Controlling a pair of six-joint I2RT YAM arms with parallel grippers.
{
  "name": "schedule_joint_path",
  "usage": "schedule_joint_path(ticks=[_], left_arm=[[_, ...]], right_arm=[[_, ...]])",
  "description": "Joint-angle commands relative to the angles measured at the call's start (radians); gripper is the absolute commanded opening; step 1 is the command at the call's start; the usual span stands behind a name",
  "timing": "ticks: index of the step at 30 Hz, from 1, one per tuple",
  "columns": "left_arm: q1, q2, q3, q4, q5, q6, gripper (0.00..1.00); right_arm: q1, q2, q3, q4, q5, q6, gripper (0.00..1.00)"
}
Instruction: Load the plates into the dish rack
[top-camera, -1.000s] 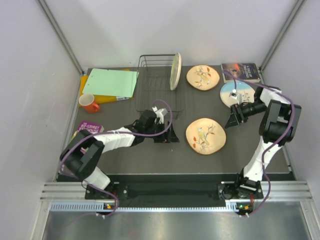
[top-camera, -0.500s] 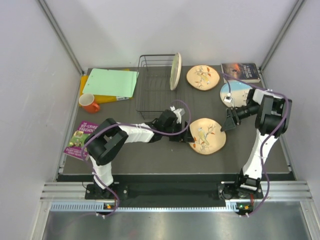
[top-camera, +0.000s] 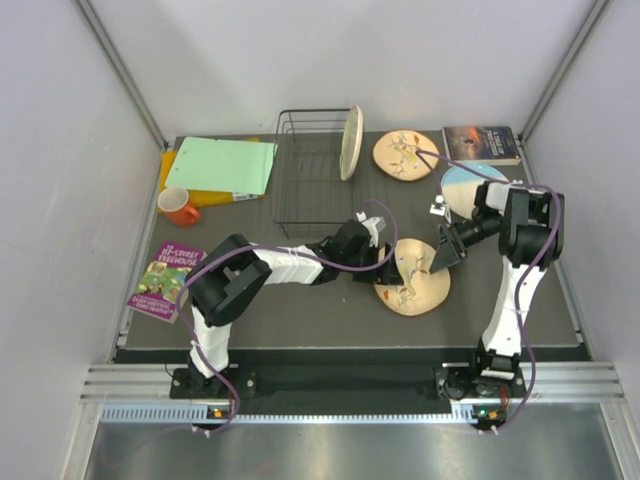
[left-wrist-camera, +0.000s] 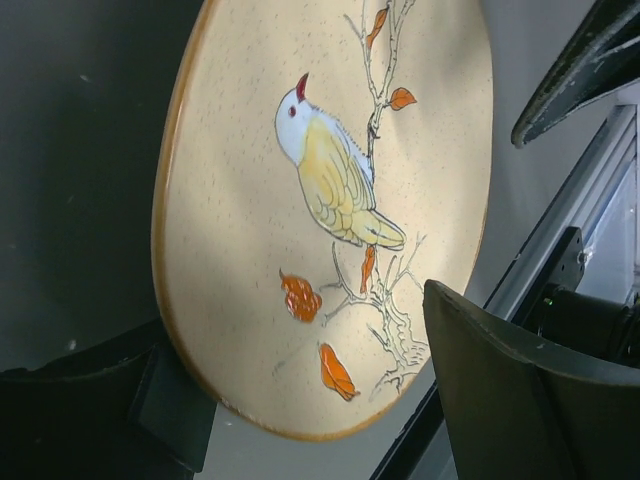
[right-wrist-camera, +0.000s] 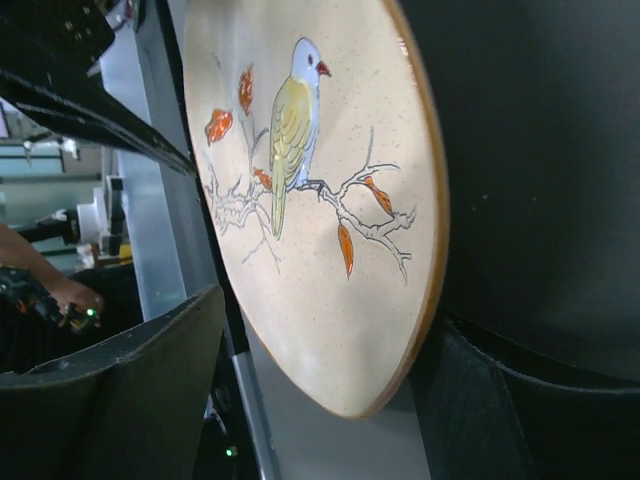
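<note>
A peach-tan bird plate (top-camera: 414, 285) lies on the dark table in front of the dish rack (top-camera: 305, 175). My left gripper (top-camera: 384, 264) is open, its jaws straddling this plate's left rim; the plate (left-wrist-camera: 330, 180) fills the left wrist view, where the gripper (left-wrist-camera: 290, 335) shows. My right gripper (top-camera: 444, 250) is open at the plate's right rim, and the plate (right-wrist-camera: 320, 170) sits between its jaws (right-wrist-camera: 325, 335). A cream plate (top-camera: 350, 141) stands on edge at the rack's right end. A second peach plate (top-camera: 405, 155) and the blue-and-white plate (top-camera: 462, 186) lie at the back right.
A green folder (top-camera: 222, 165) on a yellow one lies left of the rack, with an orange mug (top-camera: 180, 207) in front of it. A purple book (top-camera: 165, 278) is at the left edge. A dark book (top-camera: 480, 142) is at the back right corner.
My left gripper has moved right from the rack's front to the near plate's left rim. My right gripper has come left and down to its right rim. The plate shifted slightly.
</note>
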Motion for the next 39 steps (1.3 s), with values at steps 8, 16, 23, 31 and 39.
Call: schedule_joint_path(ticks=[8, 16, 23, 31, 39], left_arm=[[-0.047, 0.027, 0.031, 0.024, -0.014, 0.046, 0.8], [0.008, -0.009, -0.009, -0.027, 0.023, 0.07, 0.77], [0.023, -0.111, -0.08, -0.117, 0.034, 0.082, 0.83], [0.025, -0.183, -0.215, -0.099, 0.064, 0.002, 0.85], [0.022, -0.027, -0.147, 0.059, 0.106, -0.193, 0.84]], right_arm=[[0.054, 0.086, -0.018, 0.037, -0.044, -0.024, 0.61], [0.017, 0.094, -0.004, 0.041, -0.017, -0.027, 0.57], [0.005, 0.105, 0.0, 0.041, -0.021, -0.007, 0.52], [0.0, 0.128, 0.014, 0.041, -0.015, 0.036, 0.53], [0.003, 0.122, -0.023, 0.037, 0.005, 0.056, 0.51]])
